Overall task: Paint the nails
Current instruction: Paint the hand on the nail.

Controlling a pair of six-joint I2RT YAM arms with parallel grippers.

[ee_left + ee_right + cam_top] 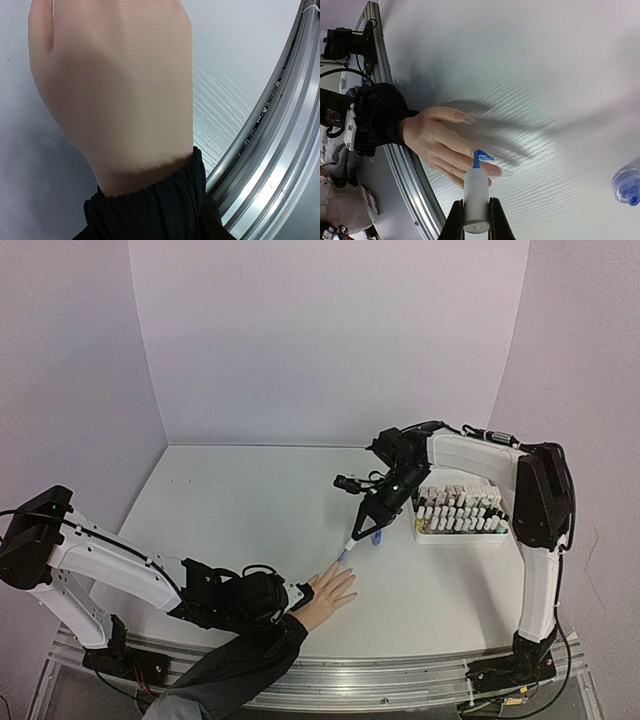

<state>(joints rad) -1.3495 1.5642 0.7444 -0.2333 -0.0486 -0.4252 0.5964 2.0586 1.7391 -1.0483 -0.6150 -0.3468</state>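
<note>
A light-skinned hand [330, 592] with a dark sleeve [240, 660] lies palm down near the table's front edge. My right gripper [476, 220] is shut on a white brush cap [476, 200]. Its blue brush [477, 160] touches the index fingernail [488, 157], which is blue. The thumbnail [465, 118] and the long middle fingernail [505, 172] are bare. In the top view the right gripper [372, 515] hangs over the fingertips. My left gripper [268, 602] sits at the sleeved wrist [150, 205]; its fingers are hidden by the sleeve. The back of the hand [115, 90] fills the left wrist view.
An open blue polish bottle [626, 186] stands right of the hand, also seen from above [378, 537]. A white rack of several polish bottles [460, 510] stands at the right. The metal front rail [270, 165] runs close beside the wrist.
</note>
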